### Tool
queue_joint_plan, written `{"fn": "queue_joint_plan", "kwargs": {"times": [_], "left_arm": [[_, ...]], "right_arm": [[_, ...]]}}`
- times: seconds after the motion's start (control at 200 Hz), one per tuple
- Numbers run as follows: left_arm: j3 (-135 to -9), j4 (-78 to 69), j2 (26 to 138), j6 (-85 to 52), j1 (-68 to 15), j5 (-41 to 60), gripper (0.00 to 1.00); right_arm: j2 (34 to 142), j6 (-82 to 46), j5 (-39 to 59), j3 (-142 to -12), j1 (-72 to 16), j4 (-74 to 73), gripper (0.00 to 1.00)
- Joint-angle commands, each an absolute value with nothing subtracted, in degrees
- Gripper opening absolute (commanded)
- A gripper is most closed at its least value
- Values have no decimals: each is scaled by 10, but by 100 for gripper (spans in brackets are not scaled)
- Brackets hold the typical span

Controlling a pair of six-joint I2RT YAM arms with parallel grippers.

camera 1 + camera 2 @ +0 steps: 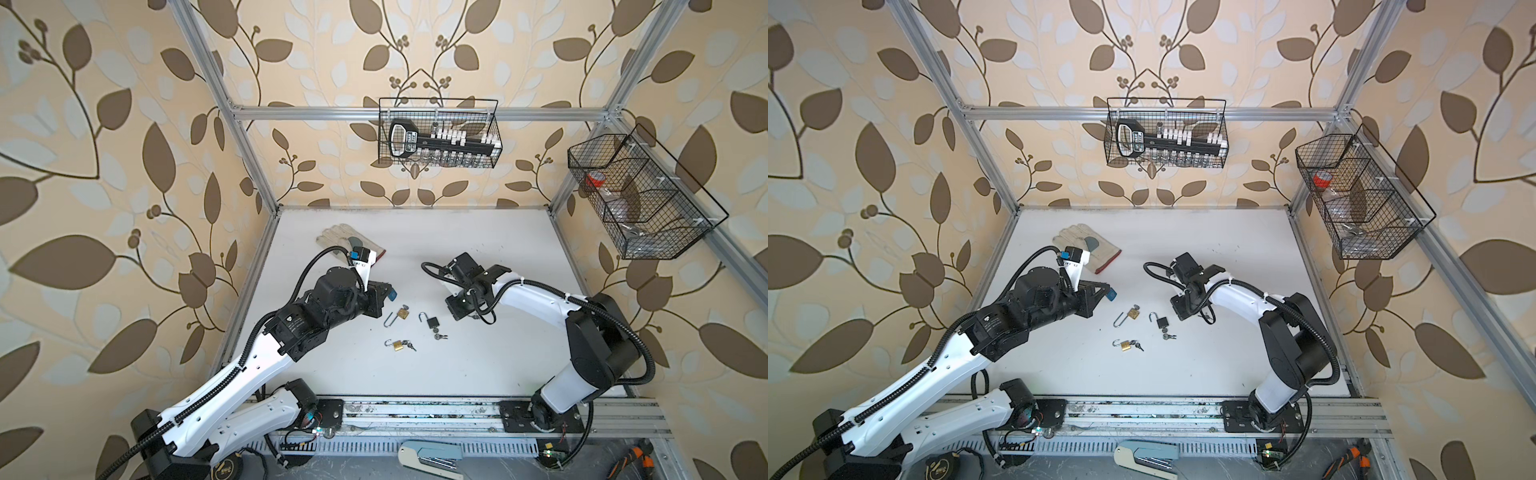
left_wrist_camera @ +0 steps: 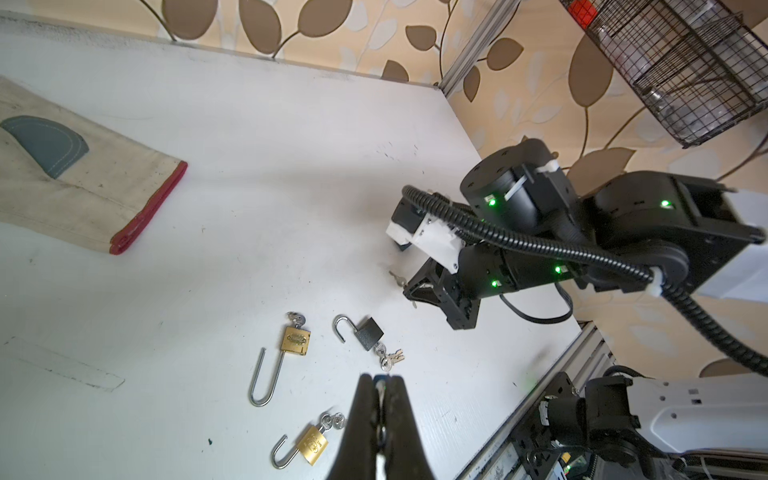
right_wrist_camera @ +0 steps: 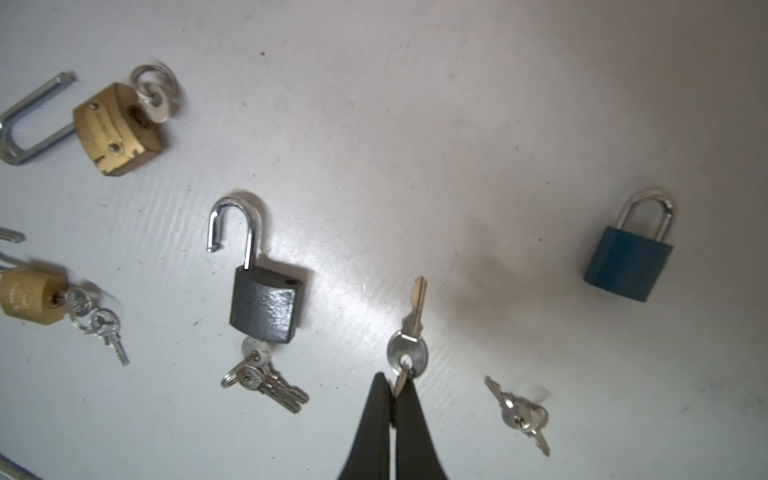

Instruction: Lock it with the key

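Top views both show the wire basket (image 1: 384,124) on the back rail holding a socket rack (image 1: 453,143), and the side basket (image 1: 1379,243) holding a red object (image 1: 1321,178). Left wrist: left tool (image 2: 380,384) closed above the middle of the tabletop (image 2: 249,187). Right wrist: right tool (image 3: 394,384) pinches the key (image 3: 411,328) by its ring, between an open black padlock (image 3: 266,303) and a shut blue padlock (image 3: 627,257).

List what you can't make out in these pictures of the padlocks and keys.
- Blue padlock: only the right wrist view shows it; in both top views the right arm apparently covers it.
- Key bunch: the right fingers hide which part they pinch, right wrist view.
- Blue piece at the left fingers: too small in a top view, hidden between them in the left wrist view.
- Small brass padlock: blurred, cut by the right wrist view's edge.
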State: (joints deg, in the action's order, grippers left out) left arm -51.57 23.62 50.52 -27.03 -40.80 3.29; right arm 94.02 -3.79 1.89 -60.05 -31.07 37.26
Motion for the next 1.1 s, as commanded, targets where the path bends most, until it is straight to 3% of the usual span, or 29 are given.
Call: {"fn": "queue_joint_plan", "kwargs": {"times": [0.0,0.435,0.515,0.595,0.715,0.895,1.095], "left_arm": [[-513,210,506,-281,-404,49,0],[-510,217,492,-284,-404,42,0],[-511,215,492,-286,-404,44,0],[-512,216,494,-288,-403,45,0],[-512,222,490,-296,-402,41,0],[-507,204,476,-318,-363,91,0],[-492,110,492,-346,-340,186,0]], "right_arm": [[958,-33,17,-589,-315,400,0],[1006,-28,7,-599,-313,405,0],[1013,-28,6,-607,-314,406,6],[1018,-27,5,-611,-314,407,20],[1005,-30,1,-612,-314,410,28],[869,-49,-45,-603,-314,376,36],[646,-9,29,-519,-348,211,44]]}}
